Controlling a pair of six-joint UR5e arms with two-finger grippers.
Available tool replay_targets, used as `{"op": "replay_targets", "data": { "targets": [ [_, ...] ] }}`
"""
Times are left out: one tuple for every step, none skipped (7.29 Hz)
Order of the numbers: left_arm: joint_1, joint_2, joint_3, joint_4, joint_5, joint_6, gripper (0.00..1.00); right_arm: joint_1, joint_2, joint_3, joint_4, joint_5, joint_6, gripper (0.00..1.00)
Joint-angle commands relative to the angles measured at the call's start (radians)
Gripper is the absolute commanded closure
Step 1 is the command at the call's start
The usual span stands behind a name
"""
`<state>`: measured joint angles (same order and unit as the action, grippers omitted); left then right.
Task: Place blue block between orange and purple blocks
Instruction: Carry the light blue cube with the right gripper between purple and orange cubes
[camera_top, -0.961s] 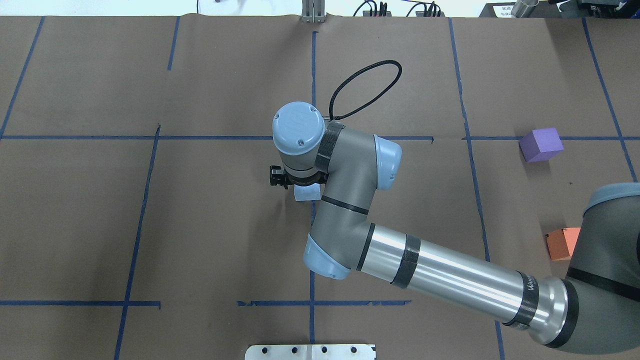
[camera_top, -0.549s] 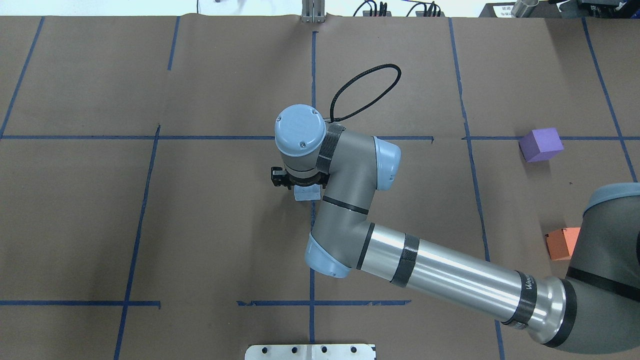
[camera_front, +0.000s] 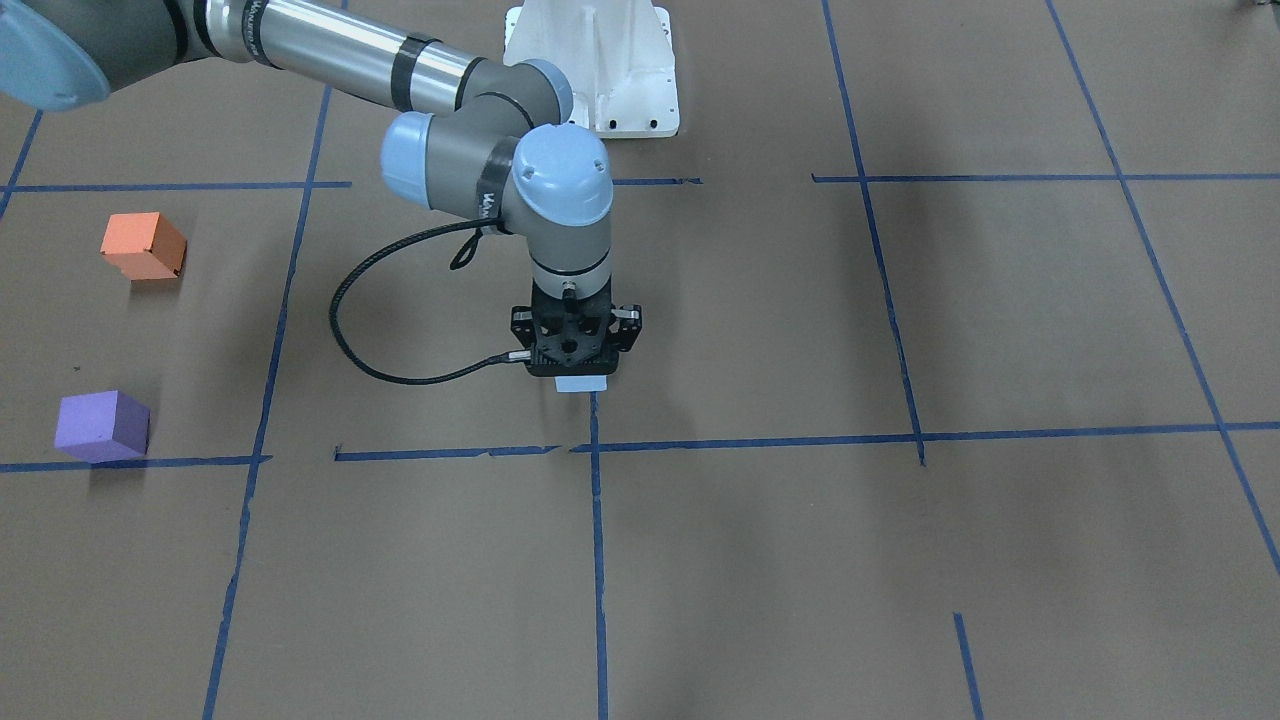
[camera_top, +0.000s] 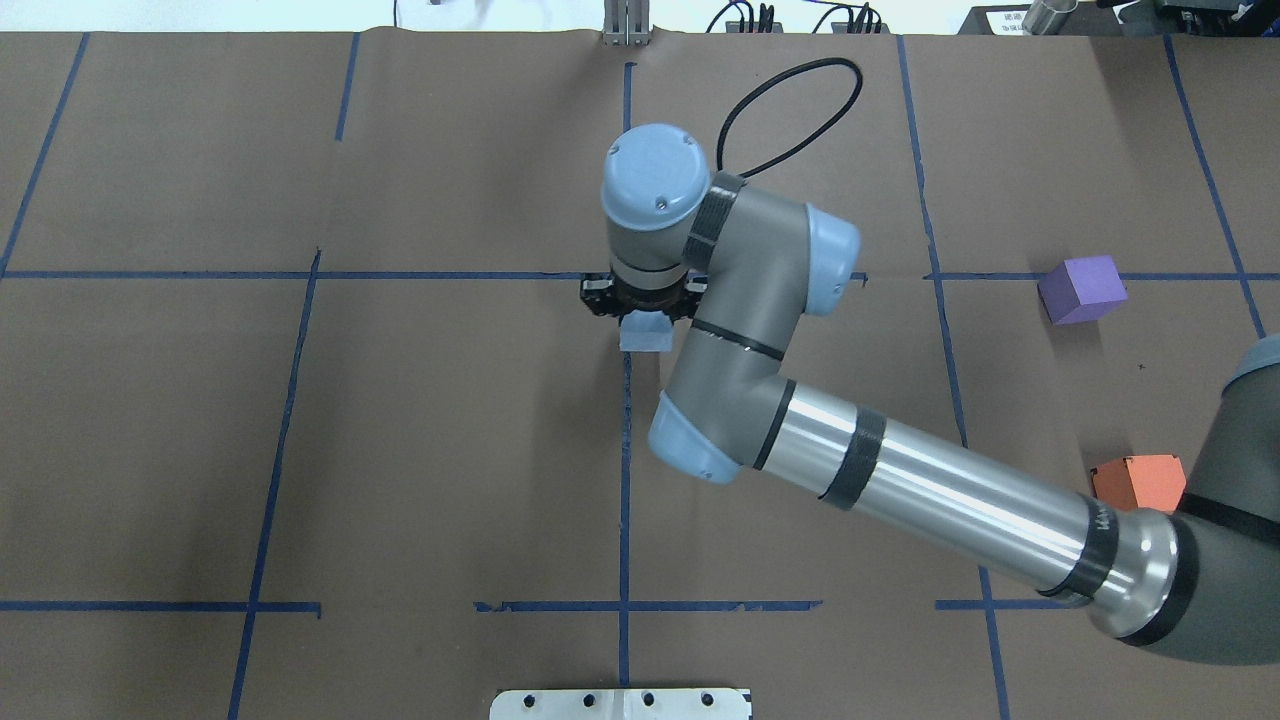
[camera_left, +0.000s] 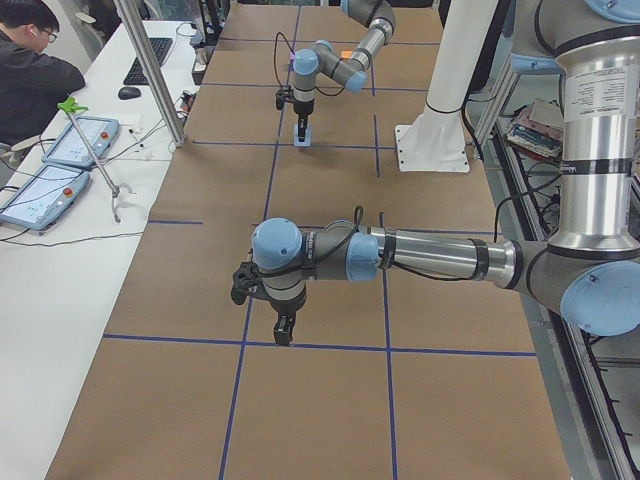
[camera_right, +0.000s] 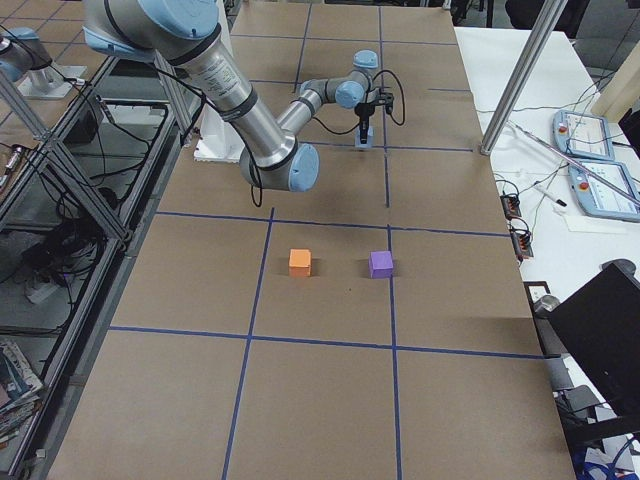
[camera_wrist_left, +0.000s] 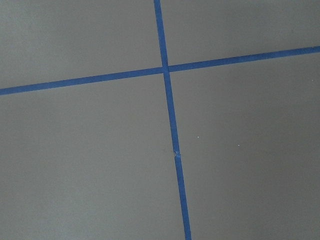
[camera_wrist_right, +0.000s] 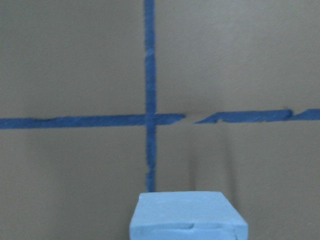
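Note:
My right gripper (camera_front: 579, 370) points straight down near the table's middle and is shut on the pale blue block (camera_front: 582, 384), which also shows in the overhead view (camera_top: 645, 336) and at the bottom of the right wrist view (camera_wrist_right: 187, 217). The purple block (camera_top: 1082, 290) and the orange block (camera_top: 1140, 482) stand apart at the table's right side, with bare paper between them. The orange block is partly hidden by my right arm. My left gripper (camera_left: 284, 328) shows only in the exterior left view; I cannot tell whether it is open or shut.
Brown paper with blue tape lines covers the table. The white arm base (camera_front: 592, 70) stands at the robot's edge. An operator (camera_left: 30, 70) sits at a side desk with teach pendants (camera_left: 80, 140). A black cable (camera_top: 790, 110) loops off the right wrist.
My right arm has moved away from the robot and slightly right across the table, carrying the blue block with it. The purple and orange blocks have not moved.

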<state>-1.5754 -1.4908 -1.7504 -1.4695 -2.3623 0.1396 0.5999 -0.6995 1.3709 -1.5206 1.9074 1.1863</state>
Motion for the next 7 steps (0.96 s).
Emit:
{"op": "replay_targets", "data": {
  "targets": [
    [0.000, 0.000, 0.000, 0.000, 0.000, 0.000, 0.00, 0.110, -0.218, 0.232, -0.070, 0.047, -0.090, 0.80],
    [0.000, -0.002, 0.000, 0.000, 0.000, 0.000, 0.00, 0.153, -0.358, 0.329, -0.053, 0.083, -0.203, 0.80],
    [0.000, -0.002, 0.000, 0.000, 0.000, 0.000, 0.00, 0.220, -0.508, 0.418, -0.052, 0.126, -0.321, 0.80],
    [0.000, -0.002, -0.001, 0.000, 0.000, 0.000, 0.00, 0.277, -0.623, 0.468, -0.043, 0.152, -0.411, 0.80],
    [0.000, -0.002, -0.003, 0.000, 0.000, 0.000, 0.00, 0.312, -0.755, 0.485, 0.065, 0.162, -0.454, 0.80],
    [0.000, -0.002, -0.006, 0.000, 0.000, 0.000, 0.00, 0.328, -0.850, 0.470, 0.200, 0.192, -0.458, 0.79],
    [0.000, -0.002, -0.006, 0.000, 0.000, 0.000, 0.00, 0.342, -0.908, 0.468, 0.248, 0.205, -0.465, 0.77]
  ]
}}
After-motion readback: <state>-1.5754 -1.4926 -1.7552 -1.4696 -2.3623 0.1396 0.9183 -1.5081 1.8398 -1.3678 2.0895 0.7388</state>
